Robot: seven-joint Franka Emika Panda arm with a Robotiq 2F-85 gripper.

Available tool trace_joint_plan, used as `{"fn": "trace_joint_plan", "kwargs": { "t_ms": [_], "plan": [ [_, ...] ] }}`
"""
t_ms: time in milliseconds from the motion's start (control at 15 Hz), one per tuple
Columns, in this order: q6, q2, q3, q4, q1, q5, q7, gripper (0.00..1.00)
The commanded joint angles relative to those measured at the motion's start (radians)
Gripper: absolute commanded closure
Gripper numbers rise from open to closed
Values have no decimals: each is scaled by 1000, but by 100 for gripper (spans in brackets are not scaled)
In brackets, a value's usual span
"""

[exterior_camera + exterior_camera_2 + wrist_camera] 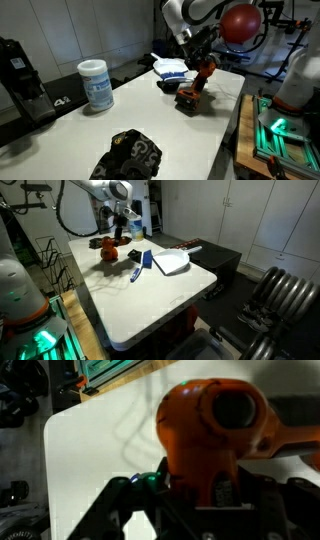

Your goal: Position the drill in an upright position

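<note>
Drill (196,84) looks tilted in my grip now, my gripper (203,62) straddling its top. It's actually pinching. What's left, I reckon: steady it, let go.

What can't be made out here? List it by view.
Wrist view: the orange-and-black power drill fills the frame, hiding how the end effector grips it.
Both exterior views: its jaws too small to judge.
In an exterior view: the black crumpled object is blurred, cut by the bottom edge.
</note>
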Motion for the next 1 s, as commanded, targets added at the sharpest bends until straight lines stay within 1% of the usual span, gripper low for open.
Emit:
{"fn": "trace_joint_plan", "kwargs": {
  "t_ms": [0,133,267,667,933],
  "plan": [
    [-90,78,1,139,42,-13,44,70],
    [-104,111,0,182,63,-9,71,70],
    [-160,139,-4,226,83,-26,89,70],
    [-395,197,-10,352,145,-157,156,70],
    [-492,252,-9,409,180,-246,172,70]
  ]
}}
